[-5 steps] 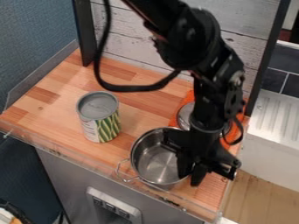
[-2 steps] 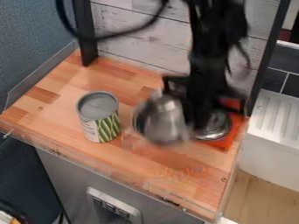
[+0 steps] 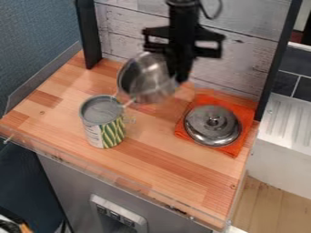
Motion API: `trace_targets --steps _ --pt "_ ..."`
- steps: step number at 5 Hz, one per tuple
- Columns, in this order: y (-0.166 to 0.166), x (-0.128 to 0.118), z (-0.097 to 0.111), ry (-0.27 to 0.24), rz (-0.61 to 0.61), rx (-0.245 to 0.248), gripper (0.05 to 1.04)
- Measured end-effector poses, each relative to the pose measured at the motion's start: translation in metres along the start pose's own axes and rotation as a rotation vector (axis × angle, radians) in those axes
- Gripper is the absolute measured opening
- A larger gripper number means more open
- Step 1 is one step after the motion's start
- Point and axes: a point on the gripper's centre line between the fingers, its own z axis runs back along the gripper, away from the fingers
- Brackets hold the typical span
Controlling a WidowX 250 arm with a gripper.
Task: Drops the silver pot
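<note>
Free room on the worktop (image 3: 173, 170) runs between the can (image 3: 103, 129) and the lid (image 3: 213, 125), widening toward the front edge. Another open patch lies left of the can, which stands upright. The lid, on an orange cloth (image 3: 244, 113), is a low obstacle. The tilted pot (image 3: 144, 81) crowds the air behind the can; a board wall (image 3: 243, 59) closes the rear.

A wooden counter (image 3: 163, 159) bears a can (image 3: 104, 130) and orange cloth (image 3: 245, 114)

arm (image 3: 183, 18): in from top, near vertical | hand (image 3: 180, 78): pointing down, closed
</note>
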Motion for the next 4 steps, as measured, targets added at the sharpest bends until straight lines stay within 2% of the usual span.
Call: trace_targets --steps 1,3,4 --pt "0.033 0.026 -0.01 0.013 0.1 0.029 0.071" --pt "0.071 0.036 -0.043 0.062 0.17 0.09 0.071" --pt "0.086 0.042 -0.061 0.054 0.201 0.125 0.071"
